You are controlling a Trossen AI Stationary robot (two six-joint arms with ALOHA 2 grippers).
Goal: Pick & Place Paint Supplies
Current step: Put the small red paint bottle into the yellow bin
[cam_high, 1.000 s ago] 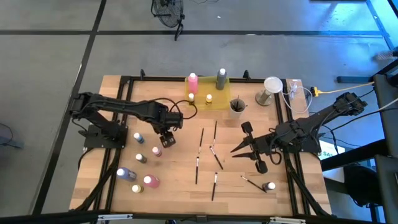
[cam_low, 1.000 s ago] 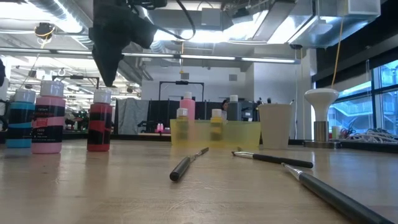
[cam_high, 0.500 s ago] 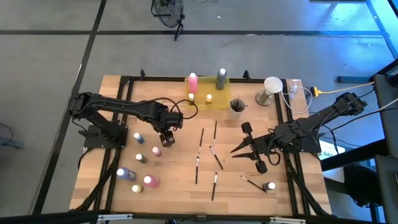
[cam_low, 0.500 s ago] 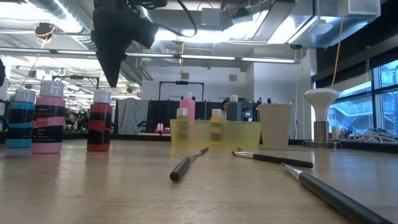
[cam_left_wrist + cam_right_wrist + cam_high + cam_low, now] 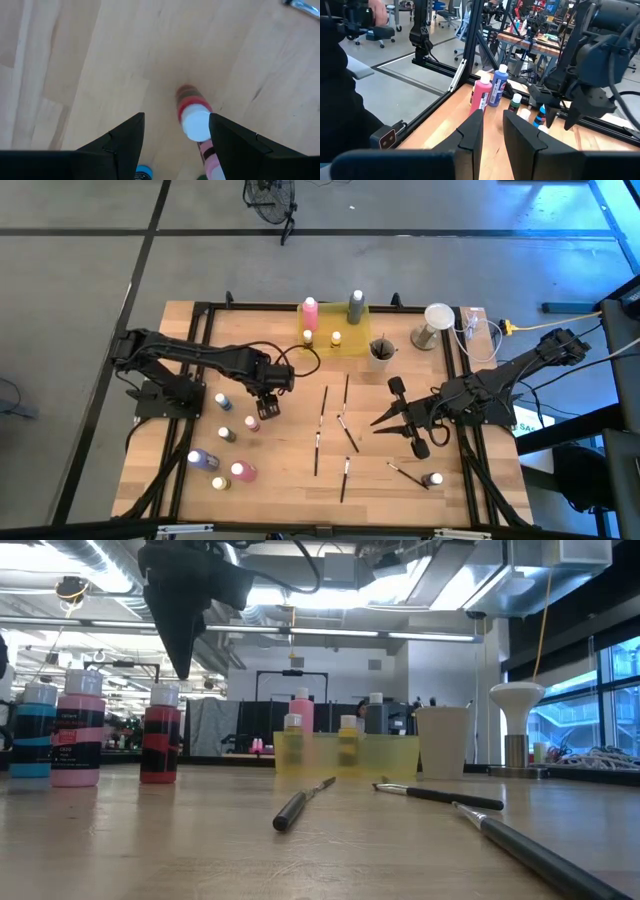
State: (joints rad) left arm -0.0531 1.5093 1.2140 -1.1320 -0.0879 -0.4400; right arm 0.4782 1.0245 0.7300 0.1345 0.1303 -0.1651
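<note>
Here we see the left end effector [image 5: 262, 408] hovering open just above a red-labelled paint bottle [image 5: 252, 423] that stands upright on the tabletop [image 5: 290, 450], not touching it. Our right end effector [image 5: 383, 420] waits near the scattered paintbrushes [image 5: 318, 442], fingers narrowly parted and gripping nothing. Other bottles [image 5: 243, 471] stand nearby.

Overhead camera looks straight down on the whole bench [image 5: 290, 470]. Low camera sits at bench-top level, facing the room. Both show the yellow tray [image 5: 340, 330]. Wrist cameras look close past each pincer.
</note>
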